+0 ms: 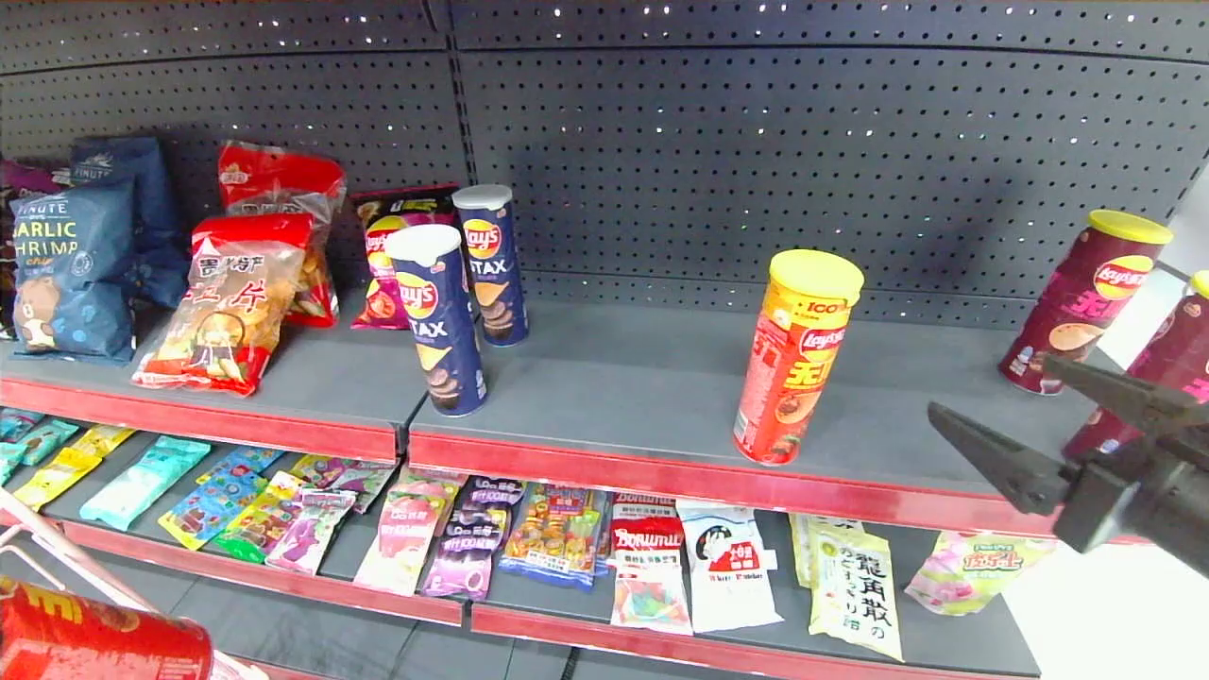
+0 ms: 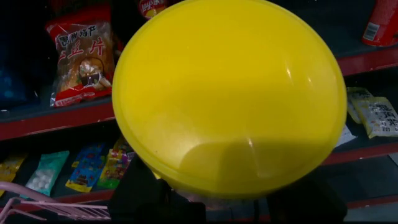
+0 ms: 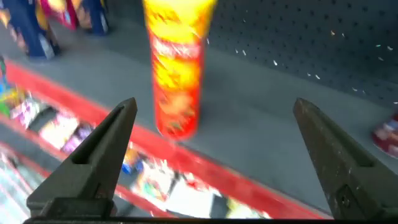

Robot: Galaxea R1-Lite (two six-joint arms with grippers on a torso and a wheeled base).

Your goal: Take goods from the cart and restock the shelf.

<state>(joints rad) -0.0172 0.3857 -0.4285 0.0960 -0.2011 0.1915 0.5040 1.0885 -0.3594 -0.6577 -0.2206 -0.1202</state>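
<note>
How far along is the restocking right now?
Done: one tall red cardboard can with yellow lid stands on the grey metal shelf. In hand: another yellow-lidded can, apparently gripped at the left wrist. The right pincer is open, empty. Left: shelving it.

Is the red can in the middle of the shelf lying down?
No, the red can stands upright on the grey shelf, with its yellow lid on top.
</note>
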